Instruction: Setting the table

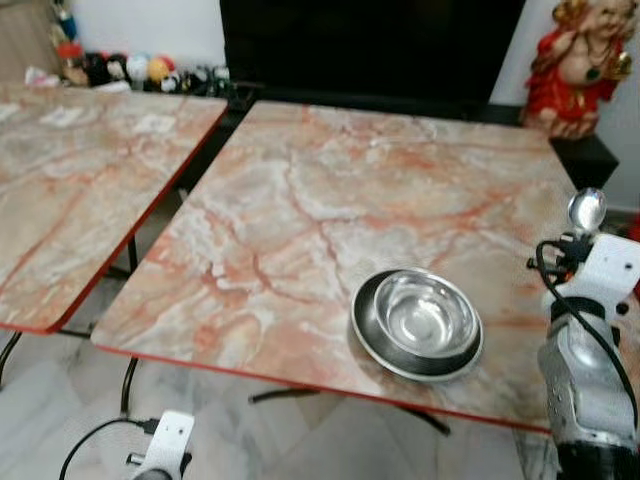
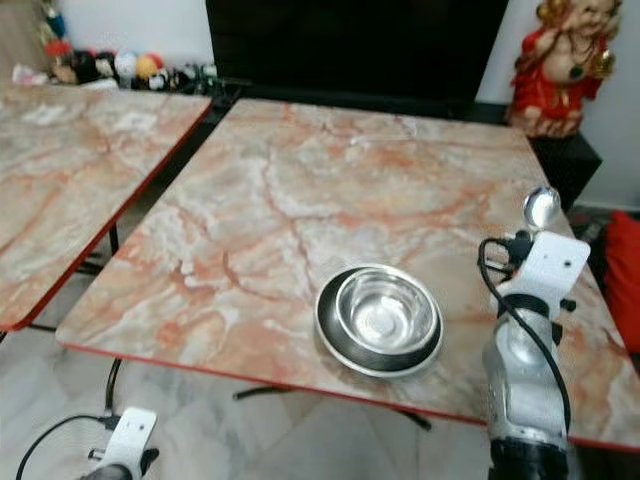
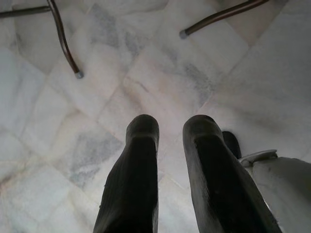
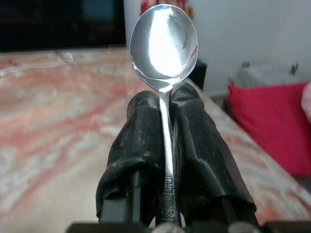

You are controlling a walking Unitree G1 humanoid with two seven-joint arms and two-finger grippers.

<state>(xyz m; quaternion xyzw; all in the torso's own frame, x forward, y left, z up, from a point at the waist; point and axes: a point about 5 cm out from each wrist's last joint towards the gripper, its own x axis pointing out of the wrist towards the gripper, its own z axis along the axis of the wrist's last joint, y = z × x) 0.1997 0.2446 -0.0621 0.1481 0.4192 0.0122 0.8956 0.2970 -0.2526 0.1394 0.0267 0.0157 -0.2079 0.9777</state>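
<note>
Marble-tiled white-grey floor (image 3: 146,82) underfoot, thin dark metal table legs (image 3: 65,43) on it. Square table with a glossy pink-orange marble-pattern top and red edge (image 1: 330,200) in front; second table of the same finish (image 1: 70,190) a narrow gap away to the robot's left. Behind the tables: big black panel (image 1: 370,45), row of small colourful toys (image 1: 130,68) along the wall, red-and-gold figurine (image 1: 580,60) on a black stand. Right gripper (image 4: 165,104) is raised over the table's right edge, black rubbery fingers (image 4: 141,145) clamped flat on the handle of a polished steel spoon (image 4: 164,41); oval bowl of the spoon sticks straight out past the fingertips, mirror-bright, handle runs back between the pads. In the head views the spoon (image 1: 586,210) stands upright above the white wrist housing. Left of and below that gripper, near the table's front edge: shallow round steel bowl (image 1: 424,312), shiny, nested in a wider dark-rimmed round steel plate (image 1: 368,330). Red cushion (image 4: 272,121) off to the right of the gripper, beyond the table. Left gripper (image 3: 170,127) hangs low beside the table, pointing at the floor, two rounded matte black fingers (image 3: 141,145) slightly apart with a narrow gap, holding nothing.
</note>
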